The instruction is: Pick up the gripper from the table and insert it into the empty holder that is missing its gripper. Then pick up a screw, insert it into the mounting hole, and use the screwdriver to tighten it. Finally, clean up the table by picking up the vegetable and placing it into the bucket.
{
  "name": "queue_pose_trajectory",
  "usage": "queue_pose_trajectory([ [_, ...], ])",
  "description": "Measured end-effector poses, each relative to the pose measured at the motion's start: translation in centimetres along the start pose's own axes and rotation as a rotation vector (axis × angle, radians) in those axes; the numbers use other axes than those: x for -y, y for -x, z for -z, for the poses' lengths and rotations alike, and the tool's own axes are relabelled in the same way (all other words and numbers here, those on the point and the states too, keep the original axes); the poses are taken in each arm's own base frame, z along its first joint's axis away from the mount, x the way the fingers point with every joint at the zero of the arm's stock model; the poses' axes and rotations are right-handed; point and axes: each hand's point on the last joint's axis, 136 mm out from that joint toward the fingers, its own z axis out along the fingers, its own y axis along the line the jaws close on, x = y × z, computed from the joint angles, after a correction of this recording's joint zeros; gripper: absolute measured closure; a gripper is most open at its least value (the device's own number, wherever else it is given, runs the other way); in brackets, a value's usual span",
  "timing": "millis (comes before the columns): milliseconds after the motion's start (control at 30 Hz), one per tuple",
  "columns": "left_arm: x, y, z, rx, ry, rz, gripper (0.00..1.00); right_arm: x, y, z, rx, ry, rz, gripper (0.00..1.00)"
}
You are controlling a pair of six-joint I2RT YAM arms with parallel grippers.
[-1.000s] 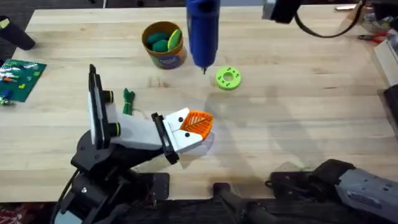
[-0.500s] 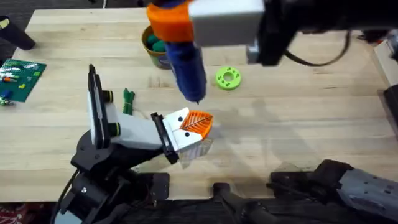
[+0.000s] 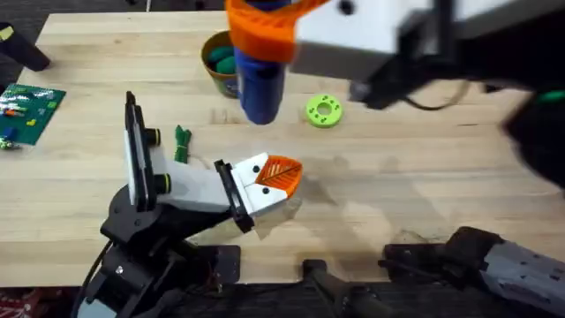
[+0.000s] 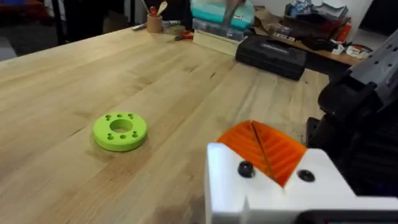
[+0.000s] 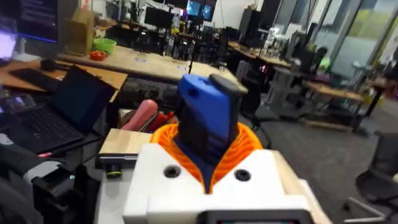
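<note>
At the end of my left arm, the white holder (image 3: 256, 193) carries the orange ribbed gripper (image 3: 280, 174). In the left wrist view the gripper (image 4: 267, 146) sits on the holder (image 4: 273, 199) above two dark dots. High under the camera, my right gripper (image 3: 260, 31) is shut on the blue screwdriver (image 3: 260, 88), which hangs over the table beside the bucket (image 3: 216, 62) and partly hides it. The right wrist view shows the screwdriver (image 5: 208, 121) clamped between the orange fingers (image 5: 249, 146). The dark-green vegetable (image 3: 182, 143) lies on the wood left of the holder.
A lime-green disc (image 3: 324, 110) (image 4: 120, 130) lies beyond the holder. A green circuit board (image 3: 26, 110) and a black object (image 3: 22, 49) sit at the table's left edge. A black case (image 4: 270, 53) and clutter line the far right edge.
The right arm kept the screwdriver high and moved it a little way over the table. It now looms larger under the camera. The left arm and holder stayed still.
</note>
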Motion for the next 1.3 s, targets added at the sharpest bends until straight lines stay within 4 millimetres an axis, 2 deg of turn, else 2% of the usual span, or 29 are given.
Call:
queue_pose_trajectory([
  [133, 0.0, 0.0, 0.0, 0.000, 0.000, 0.000, 0.987, 0.3, -2.4, -1.7, -0.004, 0.022, -0.064, 0.970],
  [233, 0.0, 0.0, 0.0, 0.000, 0.000, 0.000, 0.987, -0.6, -4.4, -2.6, -0.034, 0.078, -0.141, 0.970],
  [633, 0.0, 0.0, 0.0, 0.000, 0.000, 0.000, 0.987, -1.6, -4.1, -2.5, -0.028, 0.135, -0.198, 0.970],
  [833, 0.0, 0.0, 0.0, 0.000, 0.000, 0.000, 0.987, -2.3, -4.9, -2.4, -0.062, 0.169, -0.224, 0.970],
  [1300, 0.0, 0.0, 0.0, 0.000, 0.000, 0.000, 0.987, -2.0, -5.4, -1.7, -0.078, 0.190, -0.198, 0.970],
])
